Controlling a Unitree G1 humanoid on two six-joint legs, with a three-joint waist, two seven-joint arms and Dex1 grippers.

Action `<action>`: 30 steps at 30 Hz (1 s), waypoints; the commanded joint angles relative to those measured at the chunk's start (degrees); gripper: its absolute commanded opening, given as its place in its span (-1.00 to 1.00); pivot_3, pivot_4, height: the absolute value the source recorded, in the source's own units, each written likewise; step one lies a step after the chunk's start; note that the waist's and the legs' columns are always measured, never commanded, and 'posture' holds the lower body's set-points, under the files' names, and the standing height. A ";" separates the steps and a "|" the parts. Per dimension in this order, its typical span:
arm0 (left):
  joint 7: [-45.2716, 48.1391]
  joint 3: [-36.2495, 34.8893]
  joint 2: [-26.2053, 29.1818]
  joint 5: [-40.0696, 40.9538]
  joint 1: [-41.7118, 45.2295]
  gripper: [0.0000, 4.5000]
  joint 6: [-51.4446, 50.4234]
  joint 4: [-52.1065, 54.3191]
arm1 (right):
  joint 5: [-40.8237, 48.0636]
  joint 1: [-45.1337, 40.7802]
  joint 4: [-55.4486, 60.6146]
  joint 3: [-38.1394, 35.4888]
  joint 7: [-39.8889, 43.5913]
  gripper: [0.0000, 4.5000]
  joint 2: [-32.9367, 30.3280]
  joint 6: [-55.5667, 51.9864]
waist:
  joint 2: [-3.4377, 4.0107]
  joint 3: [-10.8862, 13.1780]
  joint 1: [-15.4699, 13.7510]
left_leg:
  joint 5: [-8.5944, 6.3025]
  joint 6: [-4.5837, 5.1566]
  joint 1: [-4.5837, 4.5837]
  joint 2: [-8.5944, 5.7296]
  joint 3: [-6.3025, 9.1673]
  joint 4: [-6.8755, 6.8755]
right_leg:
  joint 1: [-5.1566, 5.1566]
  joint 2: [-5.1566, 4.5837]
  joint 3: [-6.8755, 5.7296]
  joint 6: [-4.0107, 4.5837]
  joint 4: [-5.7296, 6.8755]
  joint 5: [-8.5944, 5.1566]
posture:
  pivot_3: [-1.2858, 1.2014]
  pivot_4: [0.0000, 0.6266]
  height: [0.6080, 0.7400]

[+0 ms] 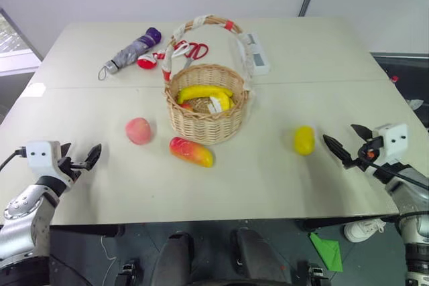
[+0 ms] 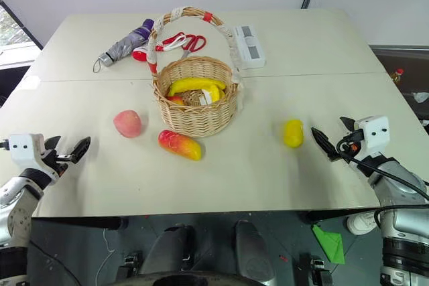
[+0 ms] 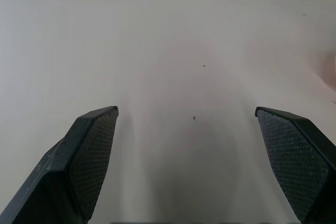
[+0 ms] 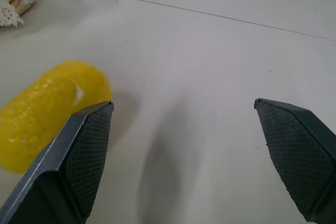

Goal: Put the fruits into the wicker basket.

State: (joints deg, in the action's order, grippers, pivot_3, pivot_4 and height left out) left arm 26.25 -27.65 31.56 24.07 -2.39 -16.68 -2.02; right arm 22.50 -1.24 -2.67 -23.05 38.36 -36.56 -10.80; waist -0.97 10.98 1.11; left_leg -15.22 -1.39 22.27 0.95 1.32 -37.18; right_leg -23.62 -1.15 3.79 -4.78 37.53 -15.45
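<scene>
— Starting with the biggest thing: what carries everything?

— One broad pale table (image 1: 281,185), with a seam running across it behind the wicker basket (image 1: 206,113). That basket stands near the middle, its cloth-wrapped handle arching up and back.

— Anything in it?

— Yes — the banana (image 1: 203,92) lies inside, curved across the top, with something reddish tucked under it that I cannot make out.

— And behind the basket?

— A folded grey-and-purple umbrella (image 1: 129,51) lies toward the far left, red-handled scissors (image 1: 193,50) sit just behind the handle, and a white box (image 1: 256,53) rests to the right of the handle.

— The other fruits?

— All on the bare table. The mango (image 1: 192,151) lies just in front of the basket, nearly touching its base. The peach (image 1: 139,130) sits to the left, near but apart. The lemon (image 1: 303,140) rests well off to the right.

— The arms?

— The left gripper (image 1: 82,158) hovers at the near left edge, fingers spread wide, holding nothing. The right gripper (image 1: 350,141) — likewise spread and empty — hangs just beside the lemon, on its right.
</scene>
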 commanded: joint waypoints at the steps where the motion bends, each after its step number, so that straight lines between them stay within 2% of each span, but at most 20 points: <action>1: 0.03 -1.26 0.73 0.10 0.27 1.00 0.77 1.62 | 0.04 -0.36 1.01 -0.98 -0.57 0.99 0.08 1.20 | 0.00 0.00 0.03 | 0.00 0.00 0.00 0.00 0.00 0.00 | 0.00 0.00 0.00 0.00 0.00 0.00 | 0.03 -0.52 1.00; 9: 0.41 -1.60 2.85 3.50 5.37 1.00 -4.02 5.25 | 2.69 -1.84 5.96 -2.45 0.72 0.99 -3.06 -1.90 | 0.00 0.00 -0.01 | 0.00 0.00 0.02 0.00 -0.08 -0.02 | 0.00 0.02 -0.01 0.00 0.00 0.00 | 0.03 -0.52 1.00; 14: 6.67 3.22 6.84 7.72 6.97 1.00 -12.73 11.84 | 10.29 -2.27 17.44 -0.21 4.74 0.99 -5.62 -10.69 | 0.02 0.00 0.18 | 0.00 0.00 0.00 0.01 -0.03 0.01 | 0.00 0.06 0.00 -0.01 -0.01 0.00 | 0.03 -0.52 1.00; 18: 9.60 7.43 9.88 7.69 9.24 1.00 -16.60 14.10 | 15.56 -0.87 29.61 5.24 6.84 0.99 -7.16 -17.70 | 0.02 0.00 0.11 | 0.00 0.01 0.01 0.01 0.10 0.03 | -0.01 0.09 -0.01 0.00 -0.01 0.00 | 0.03 -0.52 1.00; 22: 9.97 14.00 13.19 2.34 13.00 1.00 -18.21 12.64 | 16.60 -3.25 38.67 14.78 5.21 0.99 -5.29 -21.54 | 0.00 0.00 0.07 | 0.00 0.00 0.02 0.01 0.17 -0.01 | -0.01 0.15 -0.03 0.00 -0.01 0.00 | 0.03 -0.52 1.00; 24: 10.69 17.83 14.52 -0.20 14.96 1.00 -18.80 11.49 | 14.98 -5.27 40.19 19.28 3.78 0.99 -3.40 -21.87 | 0.00 0.00 0.11 | 0.00 0.00 0.02 0.00 0.16 -0.01 | -0.01 0.16 -0.02 0.00 -0.02 0.00 | 0.03 -0.52 1.00; 30: 10.29 24.16 13.69 -4.38 19.73 1.00 -21.41 8.51 | 10.80 -7.47 38.64 24.82 2.82 0.99 -0.96 -20.12 | -0.03 0.02 -0.10 | 0.00 0.00 0.12 -0.01 0.17 -0.01 | -0.06 0.15 -0.06 0.00 -0.11 -0.01 | 0.03 -0.52 1.00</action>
State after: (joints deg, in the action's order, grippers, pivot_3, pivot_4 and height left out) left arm 36.95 -3.86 45.34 21.00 15.81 -37.37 6.48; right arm 34.19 -7.90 35.50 1.35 41.17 -38.12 -32.53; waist -1.00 10.99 1.01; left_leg -15.22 -1.38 22.41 0.95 1.49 -37.19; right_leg -23.69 -1.01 3.73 -4.78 37.42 -15.46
